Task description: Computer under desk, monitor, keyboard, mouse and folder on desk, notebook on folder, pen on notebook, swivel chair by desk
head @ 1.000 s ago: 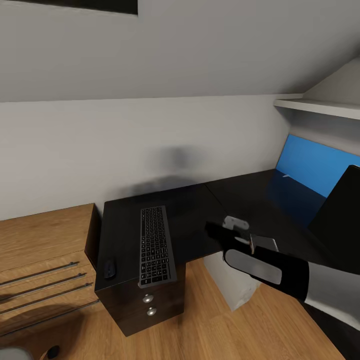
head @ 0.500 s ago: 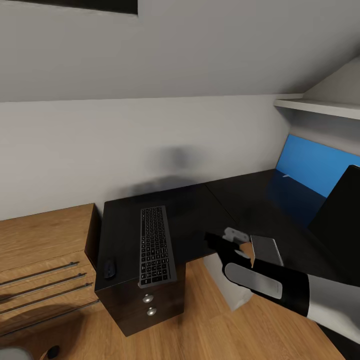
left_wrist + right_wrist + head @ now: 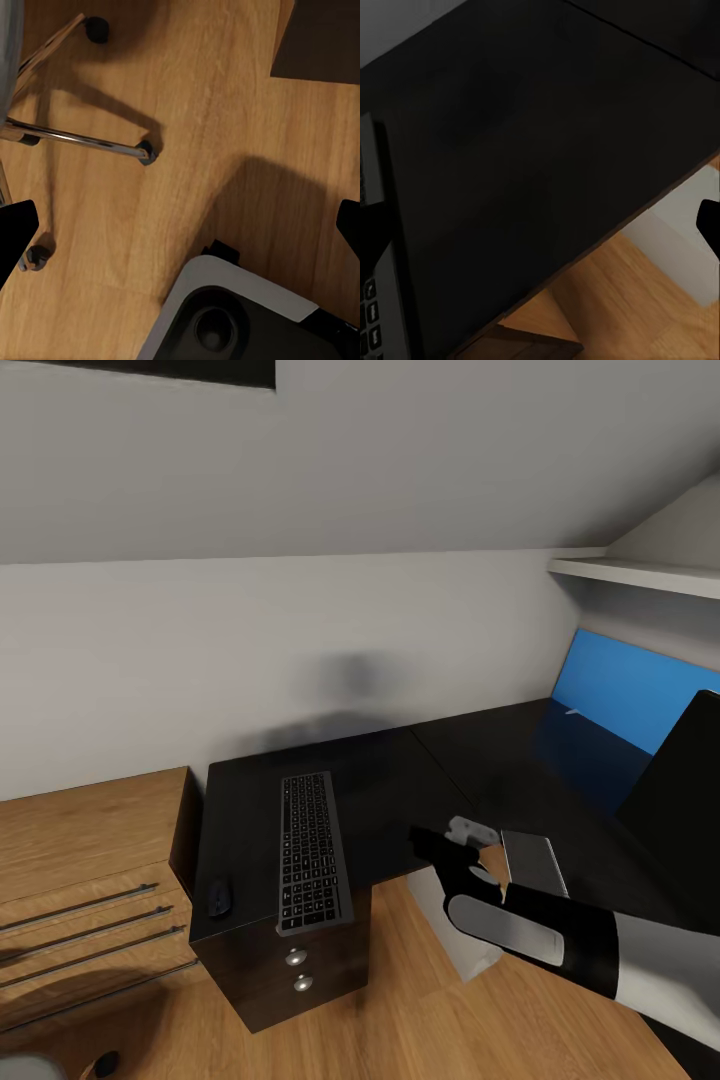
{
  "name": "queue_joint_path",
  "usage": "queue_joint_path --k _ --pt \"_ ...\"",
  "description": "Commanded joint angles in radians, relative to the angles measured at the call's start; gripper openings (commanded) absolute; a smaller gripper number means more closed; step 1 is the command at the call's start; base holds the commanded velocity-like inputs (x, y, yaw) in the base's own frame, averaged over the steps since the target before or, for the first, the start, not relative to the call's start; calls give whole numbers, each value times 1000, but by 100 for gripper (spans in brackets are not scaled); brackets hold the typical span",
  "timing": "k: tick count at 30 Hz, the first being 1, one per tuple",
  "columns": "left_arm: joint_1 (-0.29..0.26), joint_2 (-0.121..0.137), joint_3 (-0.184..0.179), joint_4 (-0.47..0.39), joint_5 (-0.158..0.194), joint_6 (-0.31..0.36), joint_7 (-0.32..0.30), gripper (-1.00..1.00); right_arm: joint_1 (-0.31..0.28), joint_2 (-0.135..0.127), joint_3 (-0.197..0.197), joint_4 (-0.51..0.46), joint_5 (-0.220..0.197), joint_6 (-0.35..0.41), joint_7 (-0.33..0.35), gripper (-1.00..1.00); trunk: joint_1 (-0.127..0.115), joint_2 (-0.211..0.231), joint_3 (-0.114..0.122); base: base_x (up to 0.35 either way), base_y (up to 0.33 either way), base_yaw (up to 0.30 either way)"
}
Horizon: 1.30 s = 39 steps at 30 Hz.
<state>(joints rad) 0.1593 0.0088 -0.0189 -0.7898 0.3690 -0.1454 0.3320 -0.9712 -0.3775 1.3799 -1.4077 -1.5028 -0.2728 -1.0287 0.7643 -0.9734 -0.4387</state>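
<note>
Two end effectors: right end effector (image 3: 440, 850), fingers spread, holds nothing, near the notebook (image 3: 533, 862) on the worktop (image 3: 400, 780); left end effector (image 3: 180, 232) spread wide over floor.

The keyboard (image 3: 314, 852) lies on the left wing of the desk (image 3: 400, 780), running front to back, its near end at the front edge. The mouse (image 3: 219, 897) sits left of it near that edge, apart from it. The dresser (image 3: 80, 850) stands against the desk's left side. The monitor (image 3: 680, 800) stands on the right wing. The computer (image 3: 450, 920) stands on the floor (image 3: 400, 1020) under the desk. The notebook (image 3: 534, 862) is over the desk, right of the keyboard.
</note>
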Motion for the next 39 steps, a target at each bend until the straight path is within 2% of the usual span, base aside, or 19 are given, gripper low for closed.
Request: queue_joint_path --k 1,8,15,25,39 --pt "0 0 -2 -1 9 -3 2 100 -2 0 3 -1 -5 -16 -2 100 0 -1 -1 0 0 0" --pt "0 1 -1 -1 8 -3 2 100 -1 -2 2 -4 -8 -75 -7 100 0 -1 -1 -24 8 0" --pt "0 2 -1 0 9 -3 2 100 -1 0 4 1 -8 -78 -12 100 0 -1 -1 -272 107 -64" --pt "0 2 -1 -1 9 -3 4 100 -1 2 7 1 -8 -78 -11 100 0 -1 -1 -257 87 -233" --pt "0 15 12 -63 13 -3 8 100 -1 3 11 1 -7 -82 -11 100 0 -1 -1 -32 7 -282"
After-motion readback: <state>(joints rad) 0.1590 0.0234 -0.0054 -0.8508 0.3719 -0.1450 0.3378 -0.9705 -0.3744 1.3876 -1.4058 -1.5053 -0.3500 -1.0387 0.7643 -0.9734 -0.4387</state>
